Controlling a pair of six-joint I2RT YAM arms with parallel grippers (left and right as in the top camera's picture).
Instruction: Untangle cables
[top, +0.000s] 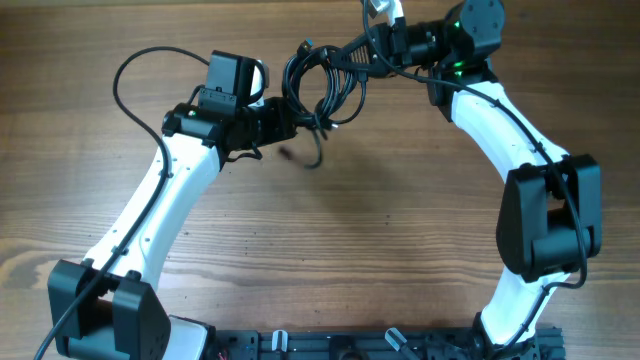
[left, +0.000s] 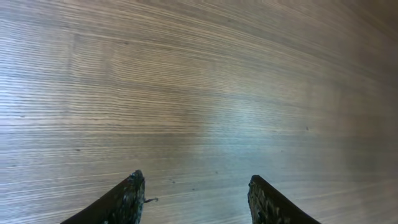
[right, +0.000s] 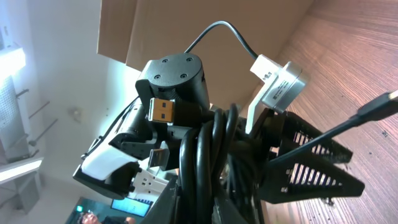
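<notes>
Cables (top: 322, 88) hang as one dark bundle of loops over the far middle of the table (top: 400, 220), between the two arms, and appear lifted off the wood. The right gripper (top: 352, 55) reaches in from the far right, its jaws pressed together on the upper right part of the bundle. In the right wrist view the same cables (right: 208, 162) rise as thick black coils through the lower middle, and a flat gold-coloured plug (right: 164, 111) stands up just beside them. The left gripper (top: 290, 122) sits at the bundle's left edge. In the left wrist view its fingers (left: 127, 196) stand spread apart, with only bare wood between them.
</notes>
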